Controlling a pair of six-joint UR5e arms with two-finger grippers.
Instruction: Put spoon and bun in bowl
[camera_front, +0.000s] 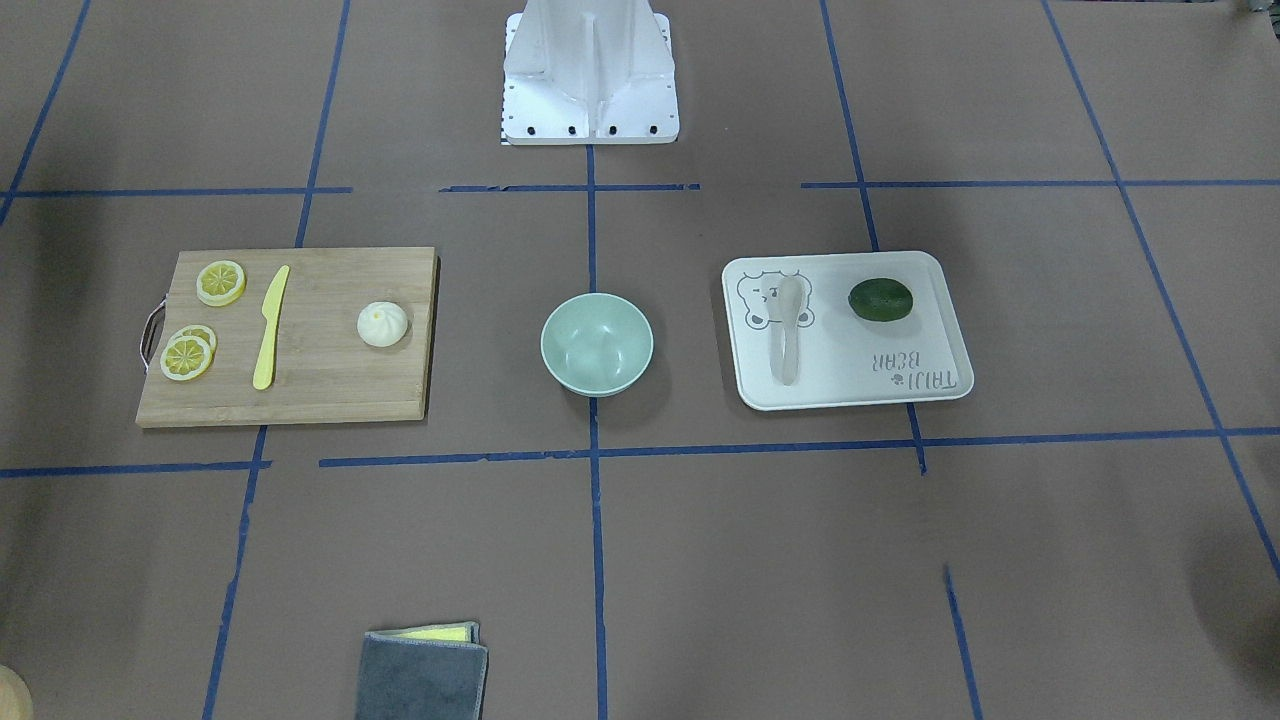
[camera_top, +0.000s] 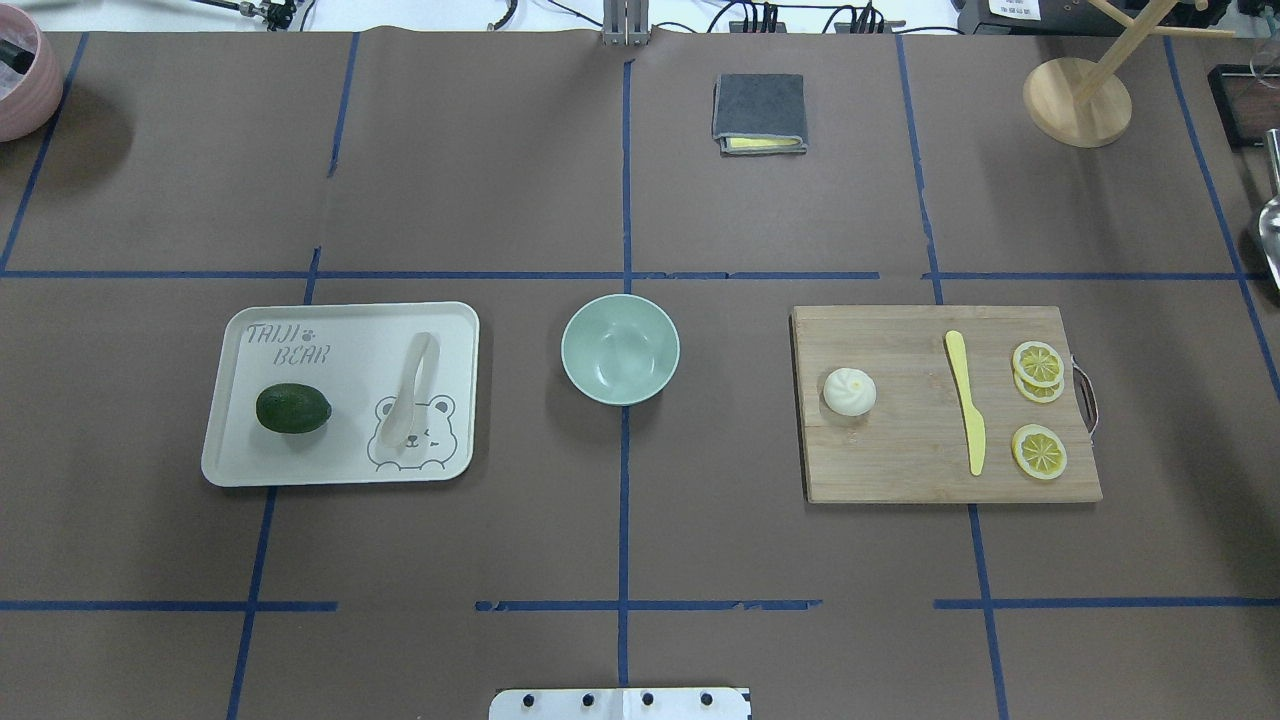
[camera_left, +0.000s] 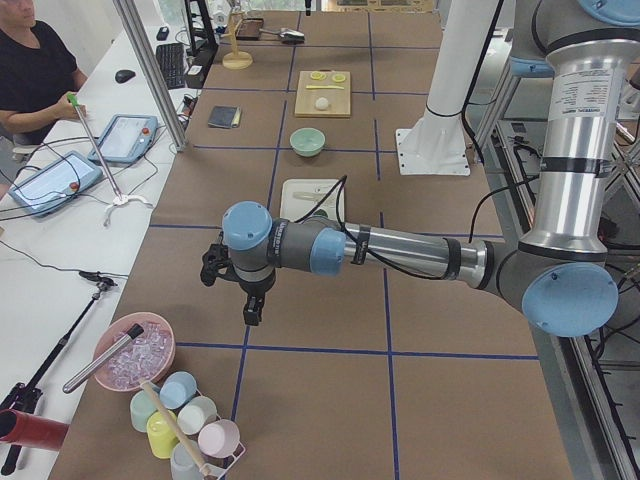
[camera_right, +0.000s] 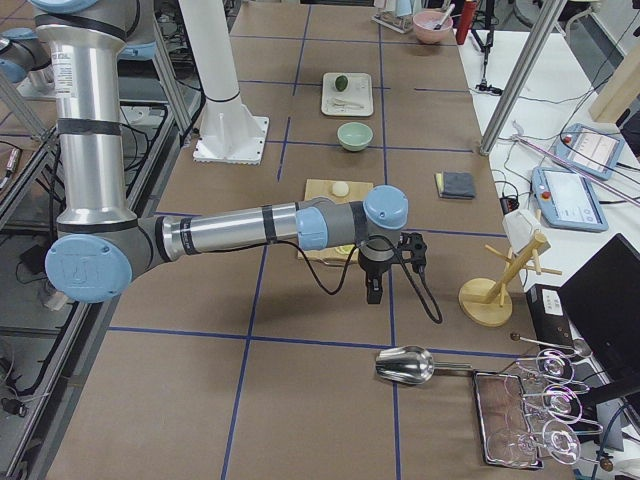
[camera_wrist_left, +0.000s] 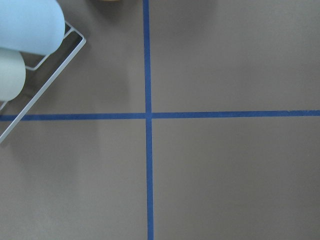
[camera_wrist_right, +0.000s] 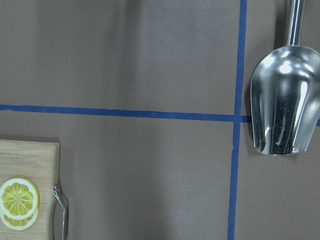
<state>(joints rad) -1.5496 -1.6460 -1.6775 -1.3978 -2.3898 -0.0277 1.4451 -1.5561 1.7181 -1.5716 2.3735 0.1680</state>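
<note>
The mint-green bowl (camera_top: 620, 348) stands at the table's middle. The pale spoon (camera_top: 410, 392) lies on a white bear tray (camera_top: 340, 450) to the bowl's left in the overhead view. The white bun (camera_top: 849, 391) sits on a wooden cutting board (camera_top: 900, 460) to the bowl's right. My left gripper (camera_left: 253, 310) hangs over bare table beyond the tray's end. My right gripper (camera_right: 372, 290) hangs beyond the board's end. Both show only in side views, so I cannot tell whether they are open or shut.
A dark lime (camera_top: 293, 408) shares the tray. A yellow knife (camera_top: 966, 402) and lemon slices (camera_top: 1038, 362) share the board. A folded cloth (camera_top: 760, 112) and a wooden stand (camera_top: 1078, 100) are at the far side. A metal scoop (camera_wrist_right: 284, 100) lies near my right gripper.
</note>
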